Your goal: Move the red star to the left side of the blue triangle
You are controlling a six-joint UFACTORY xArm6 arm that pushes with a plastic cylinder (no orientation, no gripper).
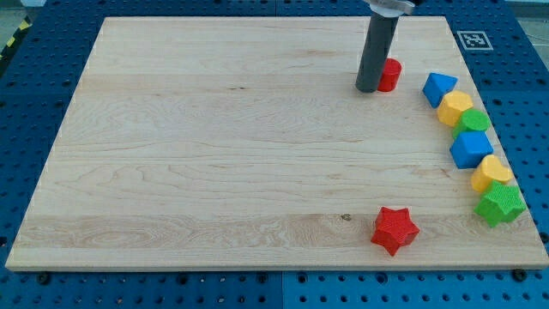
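Observation:
The red star (395,229) lies near the view's bottom edge of the wooden board, right of centre. The blue triangle (438,87) sits at the upper right, at the top of a column of blocks. My tip (368,89) rests on the board at the upper right, touching the left side of a small red block (390,75) that it partly hides. The tip is to the left of the blue triangle and far above the red star.
Below the blue triangle, a column runs down the board's right edge: a yellow block (455,108), a green block (473,121), a blue cube (471,148), a yellow block (492,172) and a green star (500,204). The wooden board (214,154) lies on a blue perforated table.

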